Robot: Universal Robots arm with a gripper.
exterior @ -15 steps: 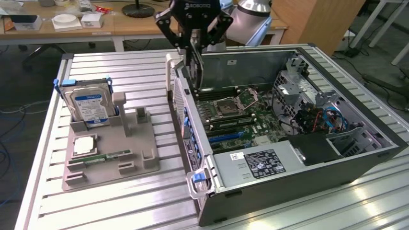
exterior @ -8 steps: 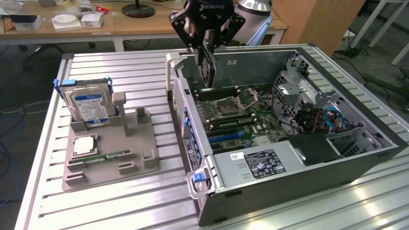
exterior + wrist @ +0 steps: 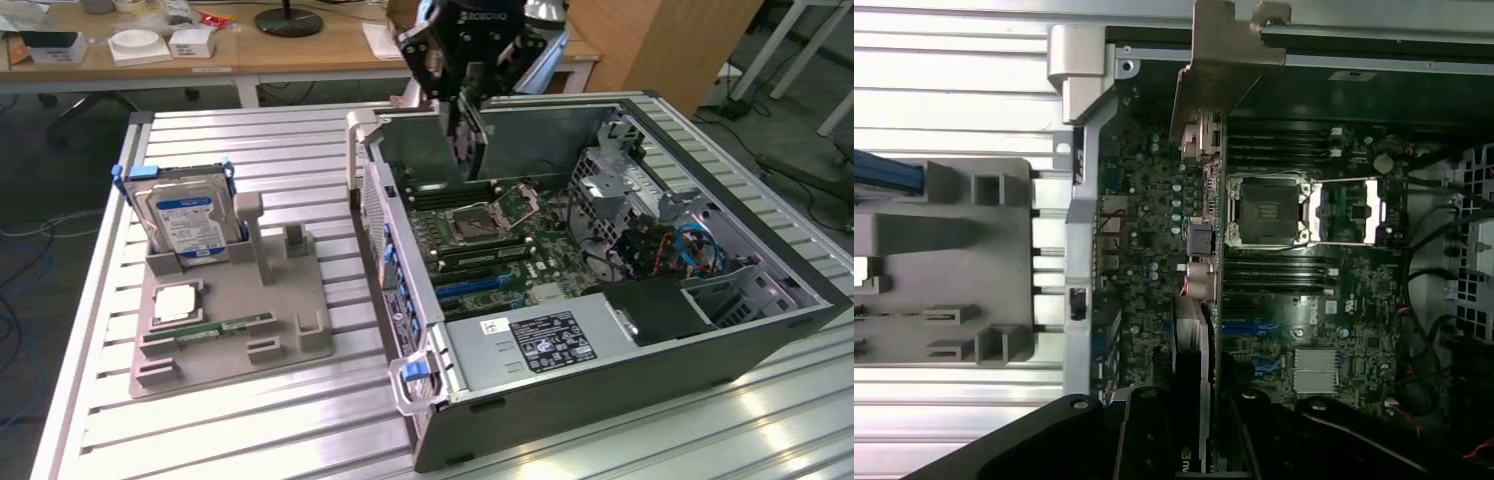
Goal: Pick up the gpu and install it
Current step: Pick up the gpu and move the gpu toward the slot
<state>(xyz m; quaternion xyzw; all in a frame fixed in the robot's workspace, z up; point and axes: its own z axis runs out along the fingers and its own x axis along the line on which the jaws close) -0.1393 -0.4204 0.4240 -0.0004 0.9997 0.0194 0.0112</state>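
Claw (image 3: 465,105) pinched narrow on gpu (image 3: 470,150); card hangs on edge above motherboard (image 3: 534,240) inside open case (image 3: 641,385); probably light, stiff, fragile; best gripped on flat board faces, clear of bracket (image 3: 1229,60).

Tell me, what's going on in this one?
The robot arm's claw grips the gpu, holding it on edge over the motherboard inside the open computer case. The card does not look seated in a slot yet. A hard drive stands in the grey holder beside the case.
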